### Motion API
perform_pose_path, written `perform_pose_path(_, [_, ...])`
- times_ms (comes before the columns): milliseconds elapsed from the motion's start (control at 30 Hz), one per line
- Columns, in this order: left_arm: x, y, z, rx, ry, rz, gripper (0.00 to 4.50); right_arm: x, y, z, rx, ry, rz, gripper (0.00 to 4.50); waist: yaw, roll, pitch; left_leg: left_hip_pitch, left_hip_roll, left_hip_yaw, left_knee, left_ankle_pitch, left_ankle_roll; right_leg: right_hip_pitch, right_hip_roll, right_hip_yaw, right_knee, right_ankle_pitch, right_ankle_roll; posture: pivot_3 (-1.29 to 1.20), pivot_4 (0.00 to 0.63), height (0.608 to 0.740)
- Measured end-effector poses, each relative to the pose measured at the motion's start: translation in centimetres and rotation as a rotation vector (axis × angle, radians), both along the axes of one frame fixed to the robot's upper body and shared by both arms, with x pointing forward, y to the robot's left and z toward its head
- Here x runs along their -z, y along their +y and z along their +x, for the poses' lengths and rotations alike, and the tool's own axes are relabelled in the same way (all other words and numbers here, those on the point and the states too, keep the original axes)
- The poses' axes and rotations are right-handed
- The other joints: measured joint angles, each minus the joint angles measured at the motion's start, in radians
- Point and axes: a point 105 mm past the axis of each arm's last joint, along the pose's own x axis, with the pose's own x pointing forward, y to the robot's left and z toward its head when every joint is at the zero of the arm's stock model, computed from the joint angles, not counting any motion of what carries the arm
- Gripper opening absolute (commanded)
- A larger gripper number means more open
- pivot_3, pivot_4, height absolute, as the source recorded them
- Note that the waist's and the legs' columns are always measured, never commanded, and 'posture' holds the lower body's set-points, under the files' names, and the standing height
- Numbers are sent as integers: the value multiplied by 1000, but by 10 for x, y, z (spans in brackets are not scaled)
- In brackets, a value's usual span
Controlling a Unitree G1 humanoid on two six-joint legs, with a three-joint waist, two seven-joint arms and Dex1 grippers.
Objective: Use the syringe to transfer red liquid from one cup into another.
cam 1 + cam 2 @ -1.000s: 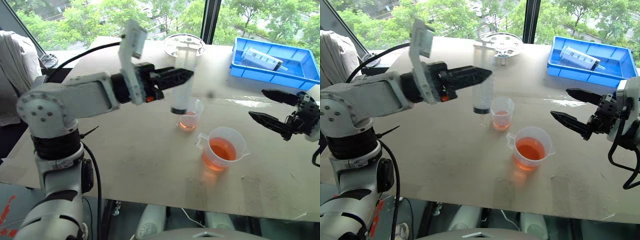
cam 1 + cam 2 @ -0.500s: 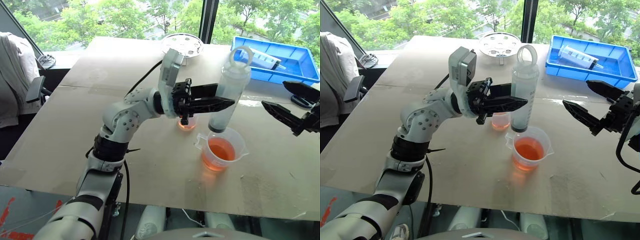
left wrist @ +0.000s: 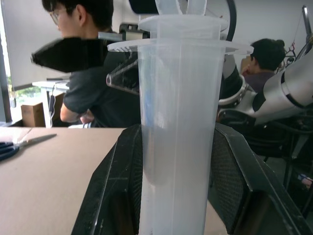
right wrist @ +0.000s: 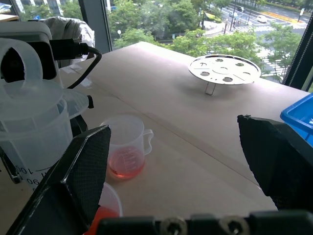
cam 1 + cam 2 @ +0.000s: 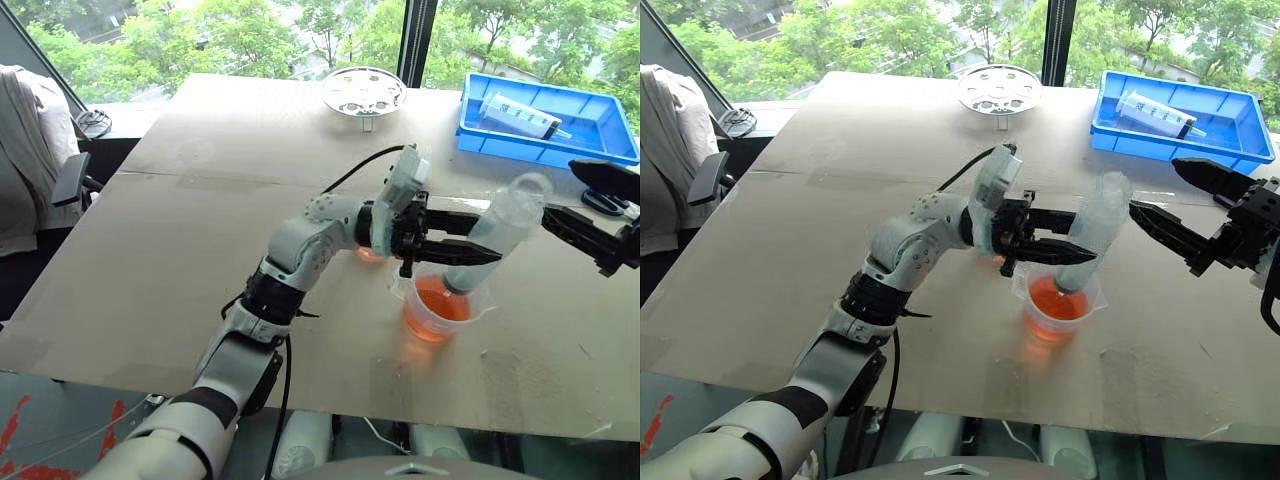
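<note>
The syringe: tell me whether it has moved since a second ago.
Yes. The syringe went from above the small cup rightward and down, now tilted with its tip in the beaker.

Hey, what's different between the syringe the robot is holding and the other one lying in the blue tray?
The held syringe is clamped in the shut left gripper, tilted, its tip down in the handled beaker; the tray syringe lies flat and untouched in the blue tray. The held syringe's barrel looks clear with dark scale marks, while the tray syringe's is whitish with dark markings. Both are large plastic syringes.
</note>
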Motion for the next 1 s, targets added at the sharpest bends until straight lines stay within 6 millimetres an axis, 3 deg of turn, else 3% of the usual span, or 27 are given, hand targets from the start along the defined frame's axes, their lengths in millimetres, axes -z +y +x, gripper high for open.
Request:
perform_pose_path(467, [27, -1, 9, -70, 20, 67, 1379, 0, -14, -19, -36, 172, -1, 4500, 1, 0, 0, 0, 1, 0, 0, 0, 0, 0, 0, 0, 0, 0, 0, 0, 150, 740])
perform_pose_path(633, [25, -2, 9, -72, 10, 57, 1379, -8, -2, -24, -75, 196, 22, 4500, -1, 0, 0, 0, 1, 0, 1, 0, 0, 0, 1, 0, 0, 0, 0, 0, 150, 740])
perform_pose_path(800, [26, -2, 9, -71, -12, 61, 1379, 0, 18, -22, -129, 247, 30, 4500, 1, 0, 0, 0, 1, 0, 1, 0, 0, 0, 1, 0, 0, 0, 0, 0, 150, 740])
perform_pose_path(1000, [36, 0, 14, -86, -35, 88, 1379, 0, 27, -20, -152, 260, 28, 4500, 1, 0, 0, -1, 1, 0, 1, 0, 0, 0, 1, 0, 0, 0, 0, 0, 150, 740])
